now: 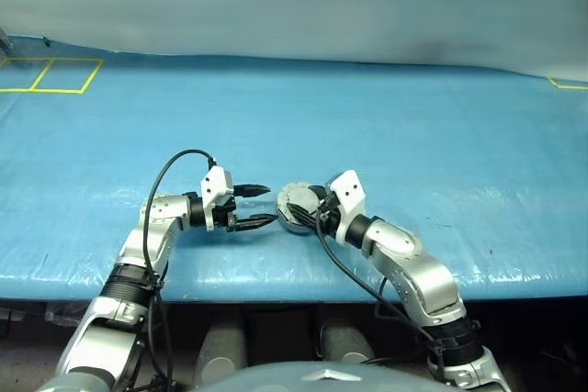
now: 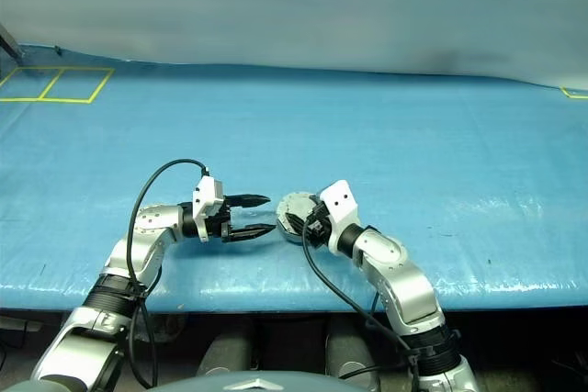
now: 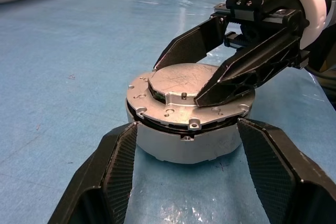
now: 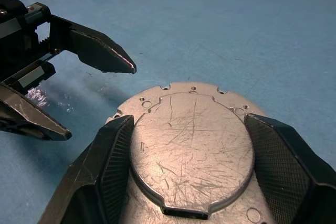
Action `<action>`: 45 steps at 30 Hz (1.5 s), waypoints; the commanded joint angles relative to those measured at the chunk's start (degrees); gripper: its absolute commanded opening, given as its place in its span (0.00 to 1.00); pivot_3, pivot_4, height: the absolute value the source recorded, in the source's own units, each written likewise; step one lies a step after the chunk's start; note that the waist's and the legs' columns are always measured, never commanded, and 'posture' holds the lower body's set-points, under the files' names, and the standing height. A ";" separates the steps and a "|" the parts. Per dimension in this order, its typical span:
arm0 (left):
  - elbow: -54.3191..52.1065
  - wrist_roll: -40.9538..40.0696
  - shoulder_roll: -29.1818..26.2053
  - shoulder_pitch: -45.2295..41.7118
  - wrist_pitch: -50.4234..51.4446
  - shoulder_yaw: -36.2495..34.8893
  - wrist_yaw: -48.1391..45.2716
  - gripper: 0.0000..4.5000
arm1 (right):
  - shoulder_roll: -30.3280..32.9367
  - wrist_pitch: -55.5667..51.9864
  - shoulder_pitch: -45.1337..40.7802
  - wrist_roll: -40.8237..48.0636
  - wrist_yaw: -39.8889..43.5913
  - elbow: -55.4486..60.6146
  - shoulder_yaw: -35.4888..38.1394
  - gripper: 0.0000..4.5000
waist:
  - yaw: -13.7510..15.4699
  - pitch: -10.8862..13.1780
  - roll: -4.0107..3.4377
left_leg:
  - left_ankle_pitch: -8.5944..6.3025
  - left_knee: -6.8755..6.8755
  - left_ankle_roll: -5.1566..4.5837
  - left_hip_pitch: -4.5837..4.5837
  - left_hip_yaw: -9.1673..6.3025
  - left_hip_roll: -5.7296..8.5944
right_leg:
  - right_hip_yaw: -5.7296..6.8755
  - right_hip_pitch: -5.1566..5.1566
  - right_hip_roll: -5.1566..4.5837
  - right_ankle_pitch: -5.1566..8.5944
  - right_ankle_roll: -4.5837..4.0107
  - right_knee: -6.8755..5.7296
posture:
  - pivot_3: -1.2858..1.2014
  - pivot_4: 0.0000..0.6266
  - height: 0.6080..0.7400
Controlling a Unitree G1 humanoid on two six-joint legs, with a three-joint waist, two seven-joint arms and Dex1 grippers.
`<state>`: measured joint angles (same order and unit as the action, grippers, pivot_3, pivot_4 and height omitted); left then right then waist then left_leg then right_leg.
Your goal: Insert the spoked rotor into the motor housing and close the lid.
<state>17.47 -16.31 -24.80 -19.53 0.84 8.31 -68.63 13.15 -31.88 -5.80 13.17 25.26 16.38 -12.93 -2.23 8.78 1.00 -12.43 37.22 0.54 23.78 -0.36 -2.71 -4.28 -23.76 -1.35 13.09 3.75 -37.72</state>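
Scratched grey metal is facing me: the lid is sitting closed on the motor housing, a round puck near the front edge of the crinkled blue table cover. I am seeing the right gripper spread over its flat top (ribbed black fingers) and the left gripper gaping empty beside it.

My two fingers are standing spread, one on each side of the housing, apart from its wall. The lid is lying closed on top. The right gripper is reaching over it, fingers parted, gripping the lid.
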 commanded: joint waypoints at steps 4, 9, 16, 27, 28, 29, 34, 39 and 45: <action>-1.08 -0.23 -0.33 -0.32 -0.77 -0.99 0.37 0.74 | -1.55 -1.01 -1.07 -1.45 -2.90 0.72 -0.10 0.67 | 0.02 0.00 0.00 | 0.00 0.00 0.00 0.00 0.00 0.00 | 0.00 0.00 -0.01 0.00 0.00 0.00 | 0.52 0.24 1.00; -1.17 -0.23 -0.38 -0.34 -0.78 -0.98 0.55 0.74 | -0.88 -0.31 -0.65 -3.51 -2.86 0.07 -1.77 0.67 | 0.00 0.00 0.00 | 0.00 0.00 0.00 0.00 0.00 0.00 | 0.00 0.00 -0.01 0.00 0.00 0.00 | 0.52 0.24 1.00; -1.30 -0.32 -0.40 -0.40 -0.53 -1.04 0.96 0.74 | 0.69 0.33 0.34 -6.35 -2.67 -1.78 -4.08 0.67 | -0.01 -0.01 0.01 | 0.00 0.00 0.00 -0.03 0.00 0.00 | 0.00 0.01 -0.02 0.00 0.00 0.00 | 0.52 0.24 1.00; -1.88 -2.62 2.39 -1.60 3.88 -1.25 2.19 0.66 | 0.42 0.29 0.80 -6.66 -2.66 -2.45 -4.08 0.67 | 0.01 -0.04 0.06 | 0.00 0.00 0.00 -0.06 0.01 -0.01 | 0.01 0.04 -0.03 0.01 -0.01 0.01 | 0.52 0.24 1.00; -1.38 -2.45 2.63 -2.04 4.27 -1.14 2.41 0.61 | 0.42 0.28 0.78 -6.64 -2.67 -2.39 -4.02 0.67 | 0.00 -0.04 0.07 | 0.00 0.00 0.00 -0.06 0.00 -0.01 | 0.02 0.05 -0.03 0.01 -0.01 0.00 | 0.52 0.24 1.00; -0.89 -2.01 2.80 -2.41 4.14 -0.89 2.57 0.55 | 0.43 0.30 0.77 -6.66 -2.70 -2.35 -3.98 0.67 | -0.01 -0.05 0.07 | 0.00 0.00 0.00 -0.06 0.00 -0.01 | 0.02 0.04 -0.02 0.01 -0.01 0.00 | 0.52 0.24 1.00; 0.47 -1.25 3.52 -3.51 3.56 -0.13 2.69 0.16 | 0.44 0.36 0.88 -6.70 -2.89 -2.14 -3.74 0.67 | -0.01 -0.05 0.07 | 0.00 0.00 0.00 -0.06 0.00 0.00 | 0.02 0.04 -0.02 0.01 -0.01 0.01 | 0.52 0.24 1.00; 1.98 0.27 3.53 -4.30 2.79 0.35 2.84 0.00 | 0.39 0.40 1.26 -6.65 -3.22 -1.72 -3.46 0.67 | 0.01 -0.05 0.08 | 0.00 -0.01 0.00 -0.06 -0.01 0.00 | 0.04 0.04 -0.02 0.01 -0.01 0.01 | 0.52 0.24 1.00; 5.02 4.68 3.41 -4.95 1.61 2.38 4.07 0.00 | 0.24 0.47 1.35 -6.58 -3.54 -1.58 -3.21 0.67 | 0.04 -0.06 0.09 | 0.00 -0.01 0.00 -0.05 -0.01 0.01 | 0.03 0.06 -0.03 0.01 -0.01 0.04 | 0.52 0.24 1.00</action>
<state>22.06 -12.74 -21.43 -23.70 3.16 9.92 -64.66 13.24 -30.17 -5.44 7.18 22.42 16.37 -16.65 -2.20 8.72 1.09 -12.43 37.20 0.54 23.73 -0.37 -2.70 -4.23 -23.71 -1.37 13.10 3.74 -37.67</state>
